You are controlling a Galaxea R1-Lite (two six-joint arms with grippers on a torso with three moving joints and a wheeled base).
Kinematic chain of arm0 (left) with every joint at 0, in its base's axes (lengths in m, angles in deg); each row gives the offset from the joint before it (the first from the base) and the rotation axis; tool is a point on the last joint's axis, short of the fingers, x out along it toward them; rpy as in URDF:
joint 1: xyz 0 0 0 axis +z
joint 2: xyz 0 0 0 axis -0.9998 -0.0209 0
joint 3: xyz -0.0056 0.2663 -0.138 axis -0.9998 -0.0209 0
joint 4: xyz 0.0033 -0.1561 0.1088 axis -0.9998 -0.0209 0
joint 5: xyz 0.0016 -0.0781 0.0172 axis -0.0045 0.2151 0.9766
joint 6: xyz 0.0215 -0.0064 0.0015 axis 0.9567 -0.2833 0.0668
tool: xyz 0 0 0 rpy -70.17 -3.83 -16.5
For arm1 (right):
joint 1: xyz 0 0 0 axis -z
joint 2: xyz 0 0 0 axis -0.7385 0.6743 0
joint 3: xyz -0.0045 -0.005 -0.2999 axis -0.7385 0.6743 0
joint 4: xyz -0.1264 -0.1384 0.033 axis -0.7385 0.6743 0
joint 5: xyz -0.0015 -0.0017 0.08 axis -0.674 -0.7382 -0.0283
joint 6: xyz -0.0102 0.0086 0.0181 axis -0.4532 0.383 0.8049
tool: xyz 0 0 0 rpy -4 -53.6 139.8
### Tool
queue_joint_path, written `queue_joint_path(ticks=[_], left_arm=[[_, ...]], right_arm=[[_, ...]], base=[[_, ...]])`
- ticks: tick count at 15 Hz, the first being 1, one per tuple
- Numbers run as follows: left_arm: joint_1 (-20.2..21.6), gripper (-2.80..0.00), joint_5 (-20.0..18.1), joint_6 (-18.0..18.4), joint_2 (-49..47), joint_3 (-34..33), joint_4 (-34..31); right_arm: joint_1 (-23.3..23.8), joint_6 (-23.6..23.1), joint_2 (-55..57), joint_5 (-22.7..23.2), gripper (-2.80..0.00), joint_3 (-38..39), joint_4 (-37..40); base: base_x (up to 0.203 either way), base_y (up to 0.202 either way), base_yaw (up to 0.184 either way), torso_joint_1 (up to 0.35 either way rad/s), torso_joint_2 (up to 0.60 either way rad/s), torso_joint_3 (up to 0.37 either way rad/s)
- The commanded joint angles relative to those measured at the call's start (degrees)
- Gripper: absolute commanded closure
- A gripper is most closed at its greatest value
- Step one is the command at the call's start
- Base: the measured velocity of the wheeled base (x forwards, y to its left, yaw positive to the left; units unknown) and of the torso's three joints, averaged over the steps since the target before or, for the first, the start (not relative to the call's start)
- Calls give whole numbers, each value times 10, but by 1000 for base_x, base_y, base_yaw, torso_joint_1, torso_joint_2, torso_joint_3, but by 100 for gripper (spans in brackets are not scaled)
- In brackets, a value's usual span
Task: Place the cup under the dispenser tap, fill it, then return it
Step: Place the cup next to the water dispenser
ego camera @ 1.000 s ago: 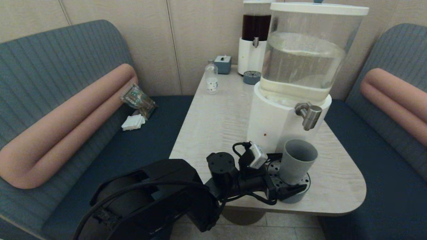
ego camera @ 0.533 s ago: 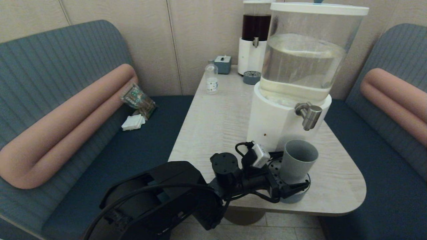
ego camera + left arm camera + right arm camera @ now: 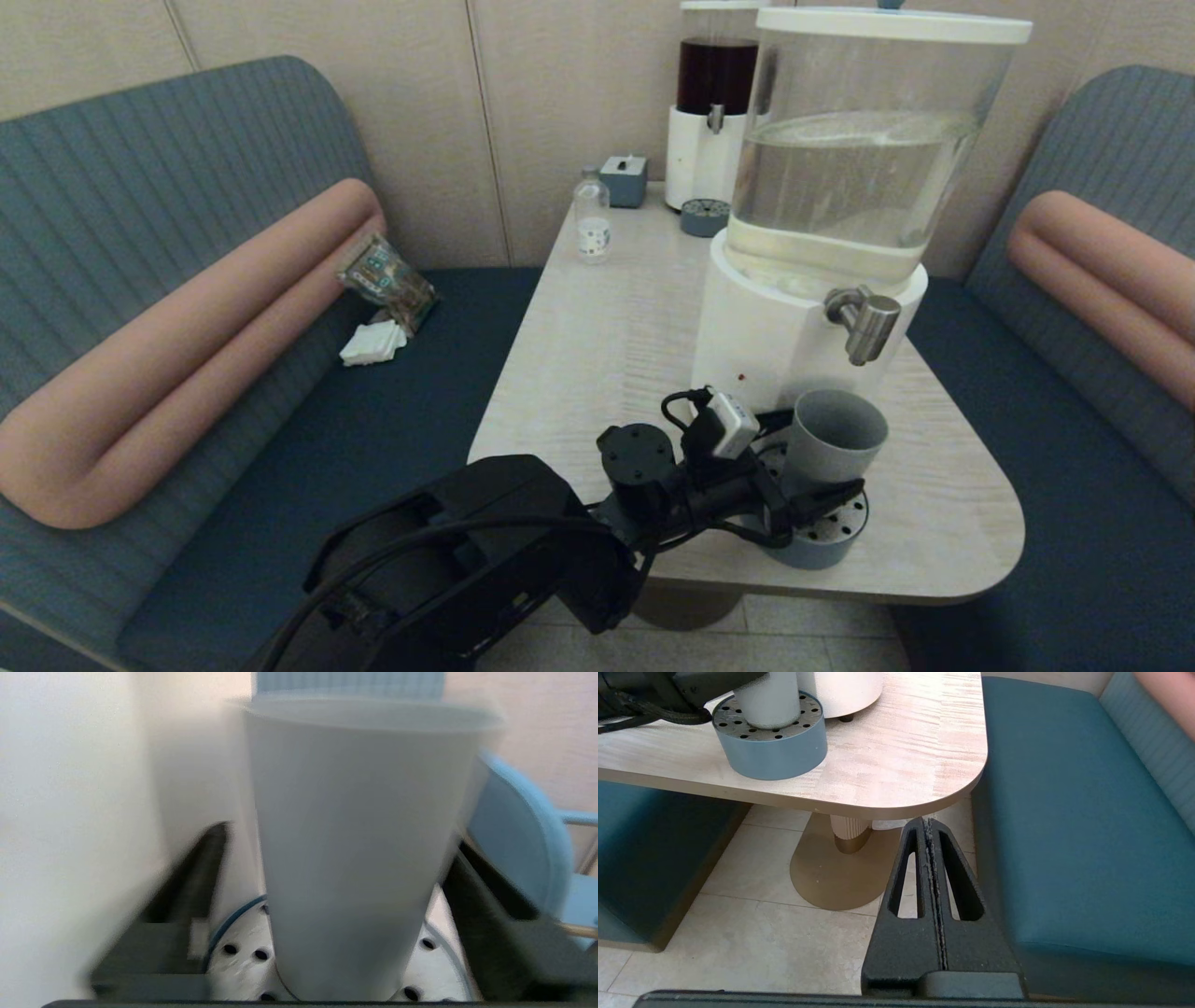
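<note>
The grey-blue cup [image 3: 829, 446] stands upright on the round perforated drip tray [image 3: 822, 546], roughly below the brushed-metal dispenser tap [image 3: 864, 329] of the clear-tank dispenser. My left gripper [image 3: 814, 459] reaches in from the table's front and straddles the cup [image 3: 359, 835]. It is open: on one side a strip of white dispenser base shows between finger and cup wall, while the other finger lies close against the wall. No water runs from the tap. My right gripper [image 3: 928, 826] is shut and empty, parked below the table's front corner.
At the back of the table [image 3: 597, 355] stand a dark-liquid dispenser [image 3: 714, 103], its small tray [image 3: 705, 217], a clear bottle [image 3: 592, 224] and a tissue box [image 3: 624, 180]. Blue benches flank the table. The table pedestal [image 3: 850, 835] is near the right gripper.
The left arm has pushed forward toward the dispenser. Its near finger has moved in from the tray's front edge to the cup's lower wall. The tank water, flat before, now lies tilted.
</note>
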Motion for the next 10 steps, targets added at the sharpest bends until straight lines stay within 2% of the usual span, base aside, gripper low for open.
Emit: queue_joint_path(ticks=[1,8,10], left_arm=[[-1,0,0,0,-6,1,5],[-5,0,-1,-1,8,-10,5],[-7,0,-1,-1,27,-36,5]], right_arm=[[0,-1,1,0,0,0,0],[0,-1,1,0,0,0,0],[0,-1,1,0,0,0,0]], base=[[0,0,0,0,0,0],[0,0,0,0,0,0],[0,0,0,0,0,0]])
